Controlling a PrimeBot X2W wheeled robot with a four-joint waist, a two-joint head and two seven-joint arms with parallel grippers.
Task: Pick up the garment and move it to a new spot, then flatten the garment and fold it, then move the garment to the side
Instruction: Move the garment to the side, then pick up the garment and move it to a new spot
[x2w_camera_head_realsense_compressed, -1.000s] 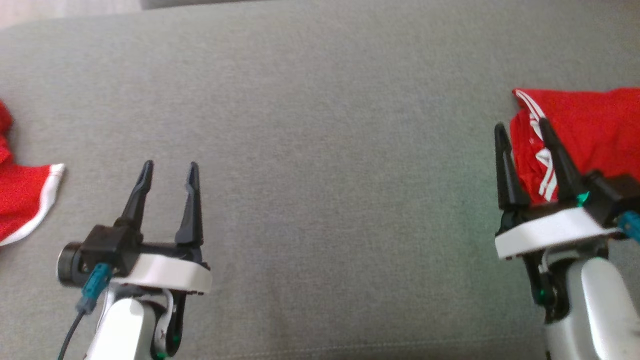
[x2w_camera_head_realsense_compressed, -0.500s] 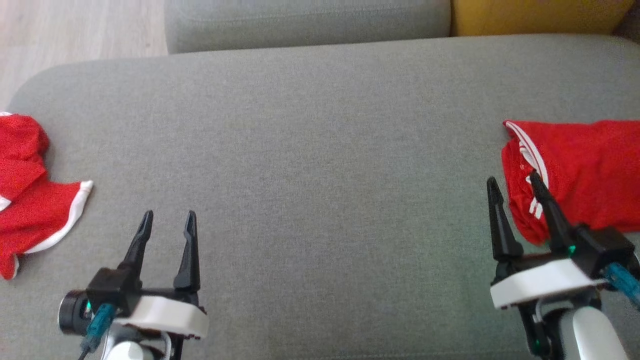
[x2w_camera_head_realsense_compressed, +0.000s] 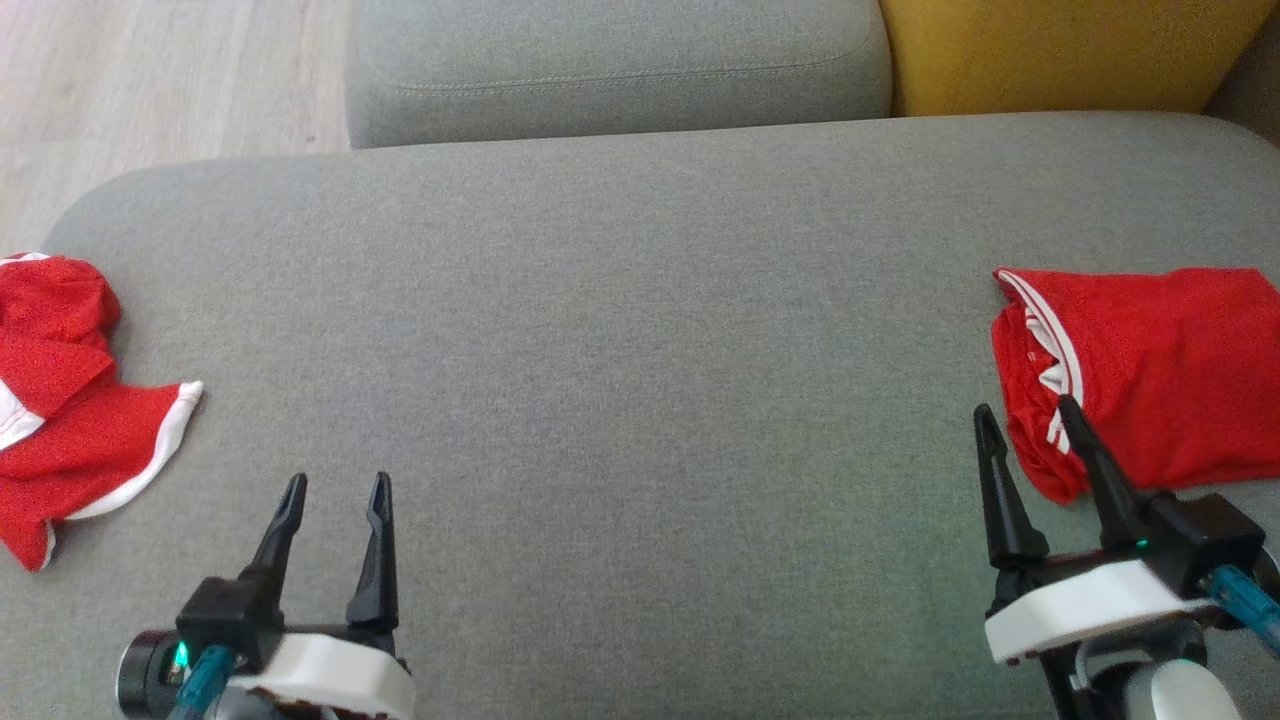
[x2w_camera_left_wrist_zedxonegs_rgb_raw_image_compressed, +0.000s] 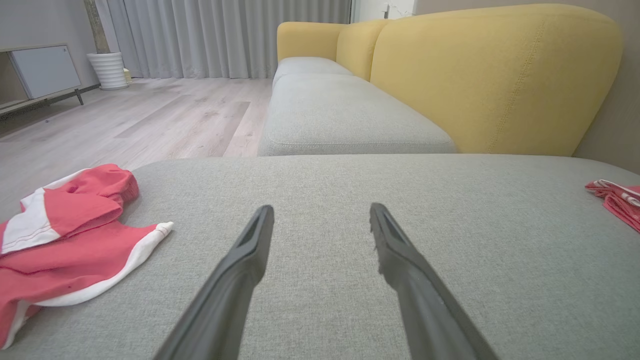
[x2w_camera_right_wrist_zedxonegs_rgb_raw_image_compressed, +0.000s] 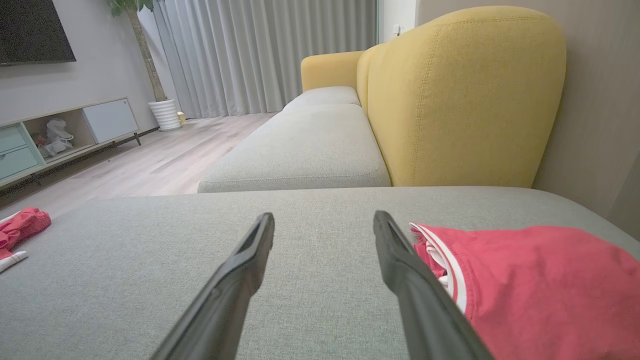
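A crumpled red garment with white trim (x2w_camera_head_realsense_compressed: 70, 420) lies at the left end of the grey cushion (x2w_camera_head_realsense_compressed: 640, 330); it is also in the left wrist view (x2w_camera_left_wrist_zedxonegs_rgb_raw_image_compressed: 75, 230) and, far off, in the right wrist view (x2w_camera_right_wrist_zedxonegs_rgb_raw_image_compressed: 20, 225). A second red garment (x2w_camera_head_realsense_compressed: 1150, 370), folded into a flat rectangle with white stripes at its edge, lies at the right end (x2w_camera_right_wrist_zedxonegs_rgb_raw_image_compressed: 540, 285) (x2w_camera_left_wrist_zedxonegs_rgb_raw_image_compressed: 617, 200). My left gripper (x2w_camera_head_realsense_compressed: 338, 482) (x2w_camera_left_wrist_zedxonegs_rgb_raw_image_compressed: 320, 207) hovers open and empty over the near left of the cushion. My right gripper (x2w_camera_head_realsense_compressed: 1026, 408) (x2w_camera_right_wrist_zedxonegs_rgb_raw_image_compressed: 324, 215) is open and empty, just left of the folded garment's near corner.
Behind the cushion are another grey sofa seat (x2w_camera_head_realsense_compressed: 620, 60) and a yellow backrest (x2w_camera_head_realsense_compressed: 1060, 50). Pale wooden floor (x2w_camera_head_realsense_compressed: 150, 90) lies beyond the cushion's rounded left end. A low TV cabinet (x2w_camera_right_wrist_zedxonegs_rgb_raw_image_compressed: 60, 135) and curtains (x2w_camera_right_wrist_zedxonegs_rgb_raw_image_compressed: 260, 55) stand far across the room.
The head camera has tilted up, so the whole picture slid down and the sofa behind came into view. Both grippers stay open; the right one has drawn back from the folded garment.
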